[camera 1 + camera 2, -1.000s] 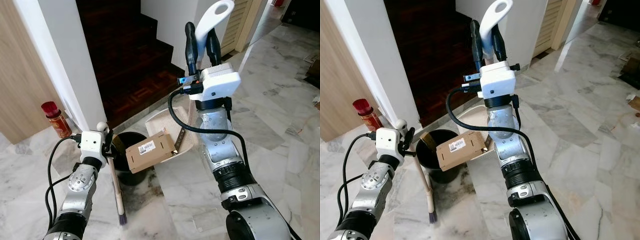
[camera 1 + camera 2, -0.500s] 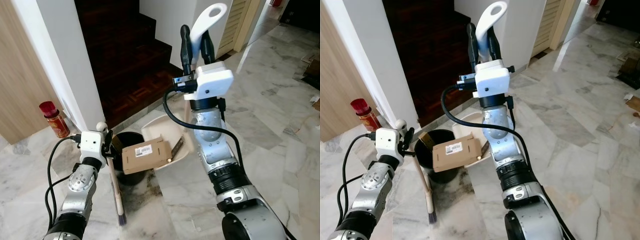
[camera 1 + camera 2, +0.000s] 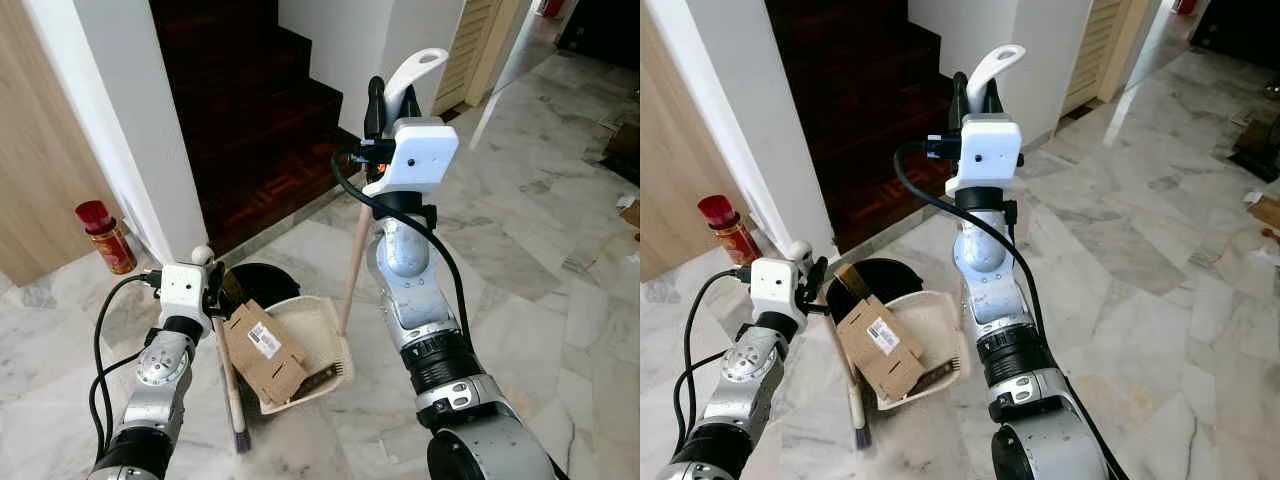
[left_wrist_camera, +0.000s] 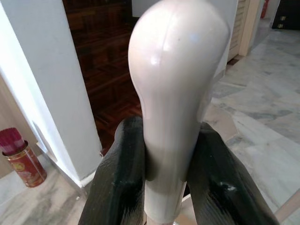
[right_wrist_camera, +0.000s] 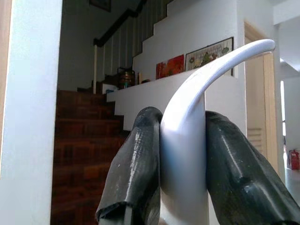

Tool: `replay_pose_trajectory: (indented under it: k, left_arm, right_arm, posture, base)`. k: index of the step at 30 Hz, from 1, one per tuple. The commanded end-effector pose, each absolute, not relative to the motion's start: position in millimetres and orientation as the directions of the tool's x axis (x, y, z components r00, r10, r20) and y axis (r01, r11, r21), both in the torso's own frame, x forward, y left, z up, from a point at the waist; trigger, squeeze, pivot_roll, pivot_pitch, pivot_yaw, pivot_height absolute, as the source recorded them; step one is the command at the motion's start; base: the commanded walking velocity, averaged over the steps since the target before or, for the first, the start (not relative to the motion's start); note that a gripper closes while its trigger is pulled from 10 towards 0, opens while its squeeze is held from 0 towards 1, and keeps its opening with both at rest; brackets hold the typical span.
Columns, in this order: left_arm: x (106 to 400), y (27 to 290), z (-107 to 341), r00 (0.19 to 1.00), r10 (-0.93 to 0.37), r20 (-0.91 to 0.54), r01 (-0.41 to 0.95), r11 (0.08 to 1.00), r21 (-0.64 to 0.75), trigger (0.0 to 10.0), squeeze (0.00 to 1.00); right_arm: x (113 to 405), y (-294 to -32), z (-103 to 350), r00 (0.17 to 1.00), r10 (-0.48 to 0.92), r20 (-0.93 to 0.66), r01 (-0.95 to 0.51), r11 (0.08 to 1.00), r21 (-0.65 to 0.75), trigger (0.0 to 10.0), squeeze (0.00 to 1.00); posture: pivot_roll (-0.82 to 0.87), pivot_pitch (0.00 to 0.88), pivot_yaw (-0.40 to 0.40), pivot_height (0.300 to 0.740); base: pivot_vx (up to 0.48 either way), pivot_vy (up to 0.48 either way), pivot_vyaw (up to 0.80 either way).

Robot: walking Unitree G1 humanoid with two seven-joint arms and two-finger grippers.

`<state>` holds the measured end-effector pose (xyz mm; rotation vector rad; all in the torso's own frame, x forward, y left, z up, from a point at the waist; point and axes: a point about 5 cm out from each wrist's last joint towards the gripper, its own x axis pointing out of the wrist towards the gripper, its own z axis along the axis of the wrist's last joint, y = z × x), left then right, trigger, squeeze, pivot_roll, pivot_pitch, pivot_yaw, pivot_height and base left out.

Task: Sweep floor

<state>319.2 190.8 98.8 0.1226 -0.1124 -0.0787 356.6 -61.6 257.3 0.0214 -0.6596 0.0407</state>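
Gripping the white looped handle (image 5: 187,140) of the long-handled dustpan (image 3: 312,325), our right gripper (image 3: 390,95) is clamped on it at chest height, and the cream pan hangs tilted over the marble floor (image 3: 560,250), just beside the black bin (image 3: 262,280). We note a brown cardboard box (image 3: 262,350) with a barcode label resting inside the pan, leaning toward its low edge. Our left gripper (image 4: 164,159) is closed around the rounded top of the broom (image 3: 230,380), which stands near upright beside the pan with its bristles at the floor.
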Motion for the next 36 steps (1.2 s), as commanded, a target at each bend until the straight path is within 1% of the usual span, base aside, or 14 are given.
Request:
replay_pose_trajectory:
  k: [1, 2, 7, 14, 20, 21, 22, 23, 25, 27, 28, 33, 36]
  left_arm:
    - [318, 191, 101, 0.987, -0.093, 0.131, 0.072, 0.986, 0.152, 10.0, 0.00]
    - [318, 191, 101, 0.987, -0.093, 0.130, 0.073, 0.986, 0.152, 10.0, 0.00]
    - [318, 191, 101, 0.987, -0.093, 0.128, 0.073, 0.986, 0.152, 10.0, 0.00]
    - [319, 191, 101, 0.988, -0.092, 0.127, 0.073, 0.986, 0.153, 10.0, 0.00]
    - [320, 192, 105, 0.986, -0.093, 0.138, 0.070, 0.985, 0.157, 10.0, 0.00]
    - [321, 193, 109, 0.984, -0.092, 0.154, 0.067, 0.985, 0.158, 10.0, 0.00]
    - [323, 195, 123, 0.975, -0.095, 0.200, 0.060, 0.983, 0.176, 10.0, 0.00]
    - [323, 195, 123, 0.975, -0.095, 0.200, 0.060, 0.983, 0.176, 10.0, 0.00]
    - [327, 198, 139, 0.963, -0.092, 0.255, 0.045, 0.982, 0.185, 10.0, 0.00]
    - [332, 202, 164, 0.940, -0.096, 0.327, 0.026, 0.977, 0.212, 10.0, 0.00]
    - [332, 202, 164, 0.940, -0.096, 0.327, 0.026, 0.977, 0.212, 10.0, 0.00]
    - [335, 206, 193, 0.909, -0.123, 0.399, 0.021, 0.968, 0.252, 10.0, 0.00]
    - [334, 205, 198, 0.905, -0.128, 0.406, 0.023, 0.967, 0.253, 10.0, 0.00]
  right_arm:
    - [354, -66, 270, 0.772, -0.012, 0.635, -0.038, 0.997, 0.064, 10.0, 0.00]
    - [357, -67, 267, 0.796, -0.028, 0.605, -0.037, 0.995, 0.095, 10.0, 0.00]
    - [358, -70, 263, 0.819, -0.051, 0.572, -0.032, 0.991, 0.133, 10.0, 0.00]
    - [363, -75, 250, 0.879, -0.098, 0.467, -0.020, 0.970, 0.242, 10.0, 0.00]
    - [364, -76, 246, 0.891, -0.098, 0.443, -0.019, 0.968, 0.252, 10.0, 0.00]
    - [364, -76, 245, 0.893, -0.095, 0.439, -0.021, 0.967, 0.253, 10.0, 0.00]
    - [364, -75, 244, 0.899, -0.089, 0.429, -0.026, 0.966, 0.256, 10.0, 0.00]
    - [364, -75, 244, 0.899, -0.089, 0.429, -0.026, 0.966, 0.256, 10.0, 0.00]
    - [364, -74, 242, 0.902, -0.081, 0.424, -0.033, 0.966, 0.255, 10.0, 0.00]
    - [364, -73, 241, 0.907, -0.075, 0.415, -0.039, 0.965, 0.259, 10.0, 0.00]
    - [364, -73, 241, 0.907, -0.075, 0.415, -0.039, 0.965, 0.259, 10.0, 0.00]
    - [365, -74, 237, 0.916, -0.092, 0.390, -0.027, 0.957, 0.290, 10.0, 0.00]
    - [367, -76, 235, 0.923, -0.112, 0.368, -0.015, 0.946, 0.323, 10.0, 0.00]
  posture:
    - [0.04, 0.039, -0.067, 0.740]
    - [0.04, 0.038, -0.067, 0.740]
    - [0.04, 0.039, -0.064, 0.740]
    - [0.04, 0.033, -0.062, 0.740]
    - [0.04, 0.033, -0.060, 0.740]
    - [0.05, 0.033, -0.059, 0.740]
    - [0.05, 0.032, -0.058, 0.740]
    - [0.05, 0.032, -0.058, 0.740]
    - [0.05, 0.033, -0.056, 0.740]
    - [0.06, 0.034, -0.054, 0.740]
    - [0.06, 0.034, -0.054, 0.740]
    - [0.06, 0.035, -0.052, 0.740]
    - [0.06, 0.036, -0.051, 0.740]
  base:
    - [0.000, 0.000, 0.00]
    - [0.000, 0.000, 0.00]
    - [0.000, 0.000, 0.00]
    - [0.000, 0.000, 0.00]
    - [0.000, 0.000, 0.00]
    - [0.000, 0.000, 0.00]
    - [0.000, 0.000, 0.00]
    - [0.000, 0.000, 0.00]
    - [0.000, 0.000, 0.00]
    - [0.000, 0.000, 0.00]
    - [0.000, 0.000, 0.00]
    - [0.000, 0.000, 0.00]
    - [0.000, 0.000, 0.00]
